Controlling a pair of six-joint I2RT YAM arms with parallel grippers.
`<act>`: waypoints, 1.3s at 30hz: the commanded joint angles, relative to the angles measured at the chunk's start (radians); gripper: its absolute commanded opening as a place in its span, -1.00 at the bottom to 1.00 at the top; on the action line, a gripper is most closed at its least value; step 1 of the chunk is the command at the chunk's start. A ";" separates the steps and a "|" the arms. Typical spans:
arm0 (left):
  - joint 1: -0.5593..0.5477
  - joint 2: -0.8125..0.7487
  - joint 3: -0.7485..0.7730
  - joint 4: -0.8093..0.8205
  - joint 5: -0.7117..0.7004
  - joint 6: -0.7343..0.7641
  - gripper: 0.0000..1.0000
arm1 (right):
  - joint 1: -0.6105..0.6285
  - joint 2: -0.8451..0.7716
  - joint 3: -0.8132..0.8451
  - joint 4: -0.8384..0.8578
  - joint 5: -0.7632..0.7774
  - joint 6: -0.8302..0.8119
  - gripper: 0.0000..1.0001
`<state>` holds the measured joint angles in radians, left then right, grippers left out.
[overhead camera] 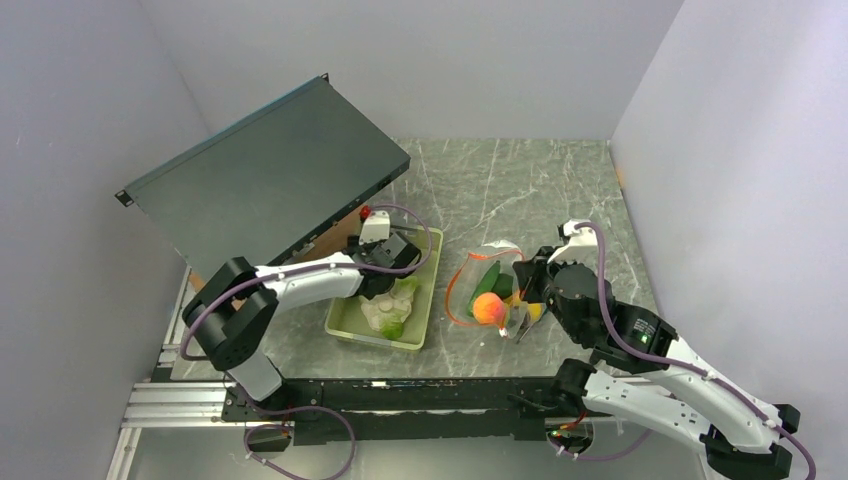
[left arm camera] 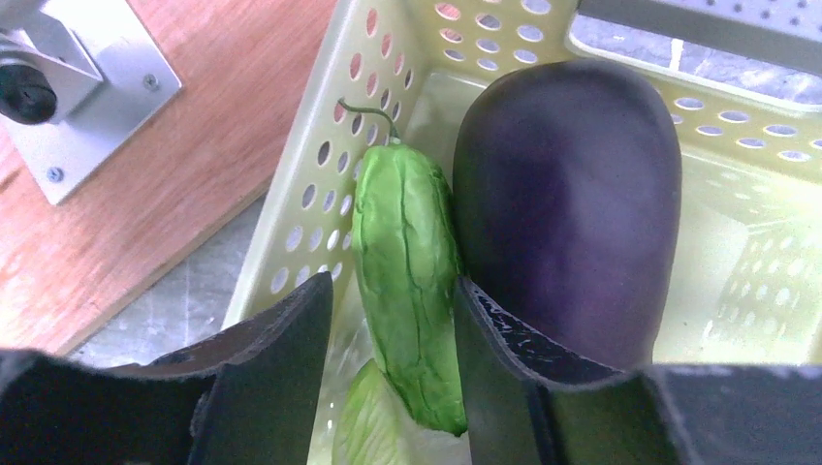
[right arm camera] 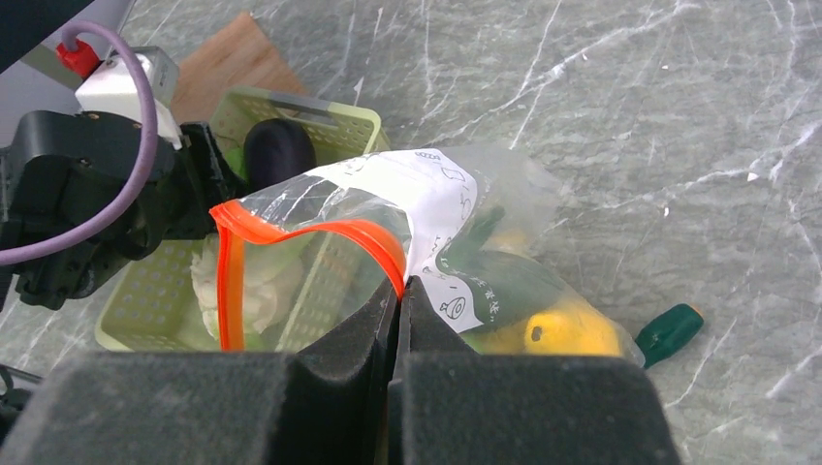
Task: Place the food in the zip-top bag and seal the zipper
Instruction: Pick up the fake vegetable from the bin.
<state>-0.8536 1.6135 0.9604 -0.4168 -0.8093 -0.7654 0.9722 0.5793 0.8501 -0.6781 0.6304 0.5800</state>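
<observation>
R hand on zipper edge

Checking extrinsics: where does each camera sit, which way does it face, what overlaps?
Top external: above and behind, looking down; left gripper in the tray, right gripper at the zip-top bag.
Left wrist: faces down between its open fingers onto green vegetable and eggplant.
Right wrist: faces toward the left gripper; its fingers shut on the zipper.
Shared: tray, eggplant in both wrist views.
</observation>
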 commanded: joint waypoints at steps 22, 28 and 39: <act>-0.038 -0.002 0.055 -0.127 -0.011 -0.129 -0.18 | 0.005 0.017 0.000 0.055 0.015 0.012 -1.00; -0.088 -0.093 0.084 -0.177 -0.013 -0.109 -0.22 | 0.005 0.020 -0.009 0.070 -0.002 0.015 -1.00; -0.095 -0.252 0.117 -0.111 0.150 0.075 -0.35 | 0.004 0.040 0.002 0.081 -0.018 0.011 -1.00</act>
<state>-0.9455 1.4166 1.0267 -0.5648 -0.7650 -0.8024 0.9722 0.6174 0.8391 -0.6624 0.6189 0.5869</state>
